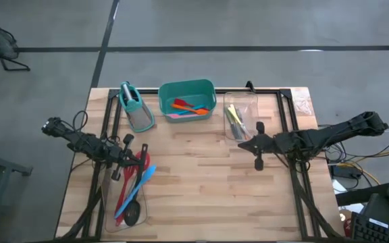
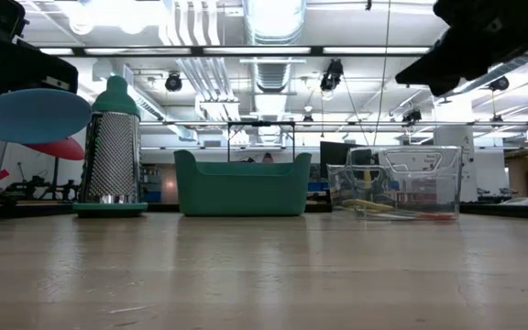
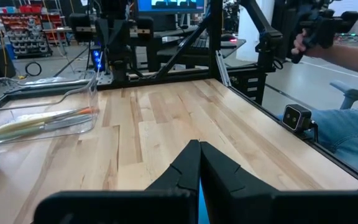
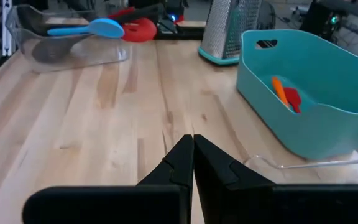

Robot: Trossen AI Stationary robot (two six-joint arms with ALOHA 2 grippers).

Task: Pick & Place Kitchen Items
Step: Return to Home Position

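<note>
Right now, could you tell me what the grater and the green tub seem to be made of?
Grater: likely shiny steel, its perforated faces glinting, on a teal, probably plastic, base. Green tub: apparently matte moulded plastic, with even colour and rounded corners.

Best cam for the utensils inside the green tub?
High view: looks straight into the green tub, showing orange and pink utensils. Right wrist catches some; low sees only its wall; left wrist only an edge.

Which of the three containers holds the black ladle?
The clear bin by the left arm; the black ladle lies there with red and blue utensils. The green tub holds orange and pink spatulas, the other clear bin yellow-handled tools.
</note>
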